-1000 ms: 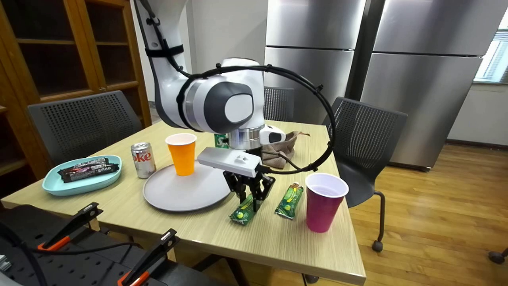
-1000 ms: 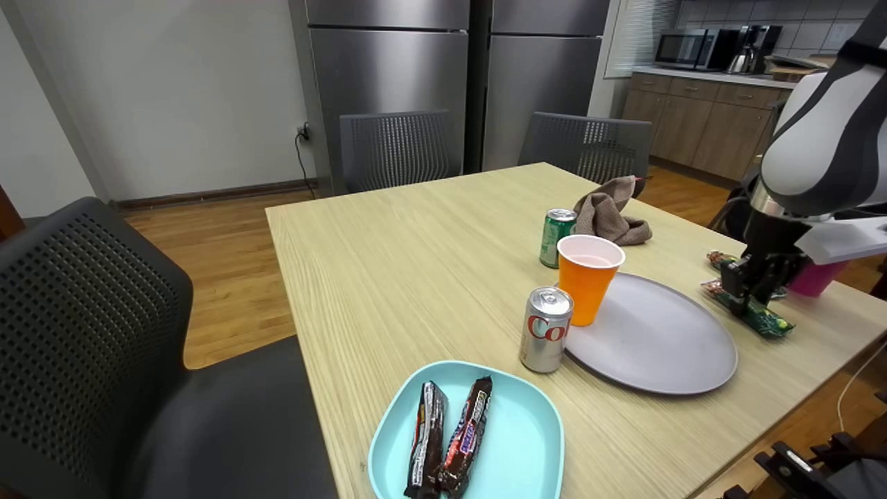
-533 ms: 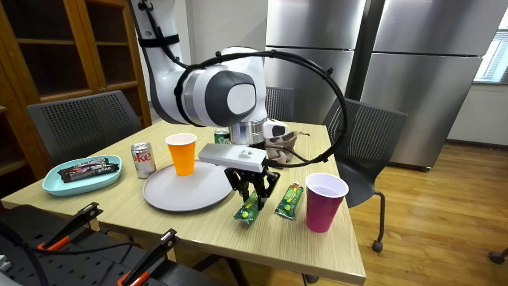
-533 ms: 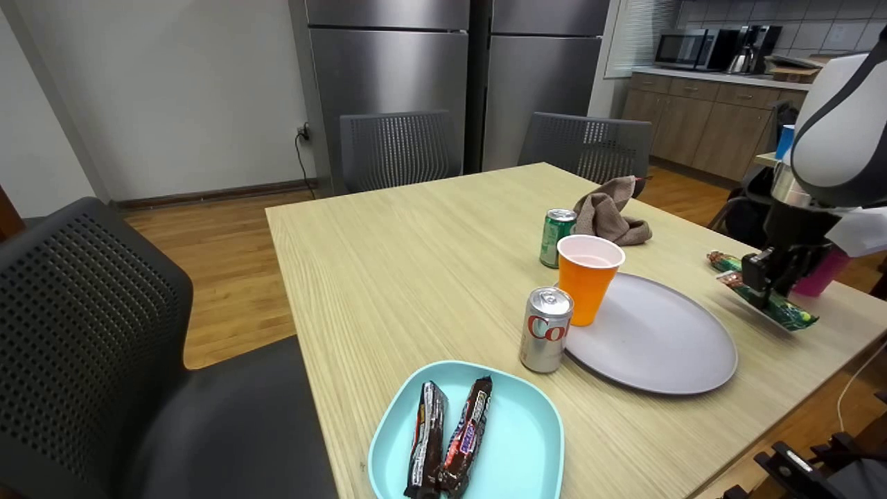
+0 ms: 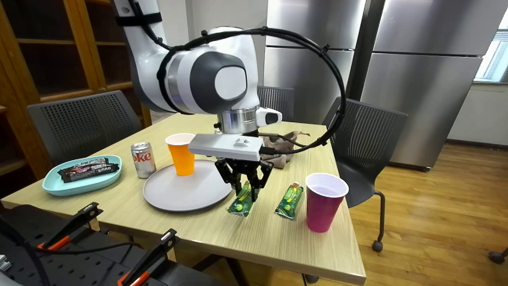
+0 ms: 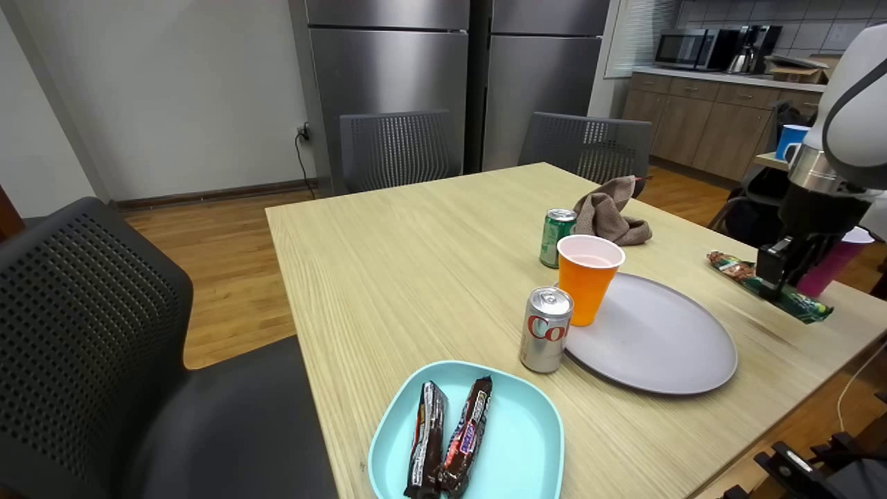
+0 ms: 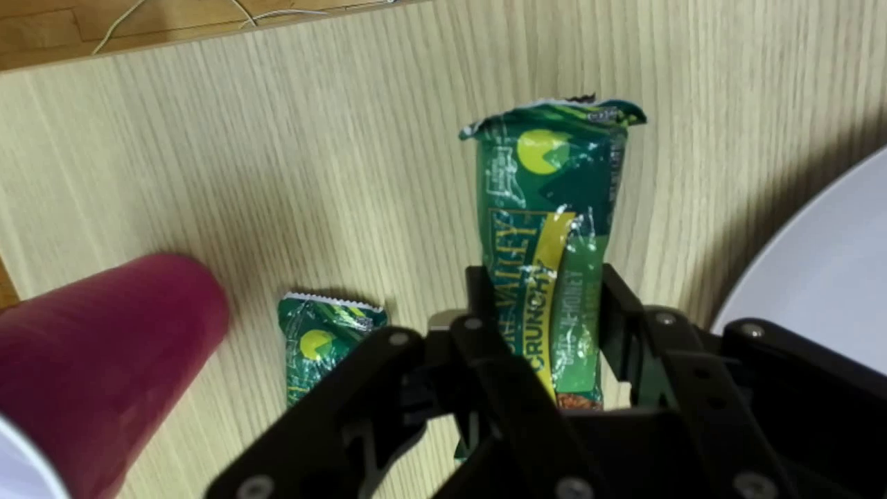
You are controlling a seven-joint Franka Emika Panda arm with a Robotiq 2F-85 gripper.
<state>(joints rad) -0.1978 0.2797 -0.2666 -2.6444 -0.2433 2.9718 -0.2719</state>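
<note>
A green-wrapped granola bar (image 7: 554, 180) with a yellow stripe is held between the two black fingers of my gripper (image 7: 544, 298) in the wrist view. The fingers press on its long sides. In both exterior views the gripper (image 5: 246, 193) holds this bar (image 5: 240, 204) (image 6: 805, 306) a little above the table, tilted with its yellow-logo end lower. A second, similar bar (image 5: 289, 201) lies on the table beside it; the gripper partly hides it in the wrist view (image 7: 322, 339). A magenta cup (image 5: 323, 208) stands upright past that bar. A grey plate (image 5: 166, 194) lies on the gripper's other side.
An orange cup (image 6: 585, 291) stands on the plate's edge. A silver can (image 6: 546, 333), a green can (image 6: 554, 242) and a brown cloth (image 6: 610, 218) stand or lie nearby. A turquoise tray (image 6: 533, 443) holds two dark-wrapped bars (image 6: 468, 436). Chairs (image 5: 365, 139) surround the table.
My gripper has risen, lifting the held bar off the table. It has also shifted somewhat away from the plate in an exterior view. The other objects stand as before.
</note>
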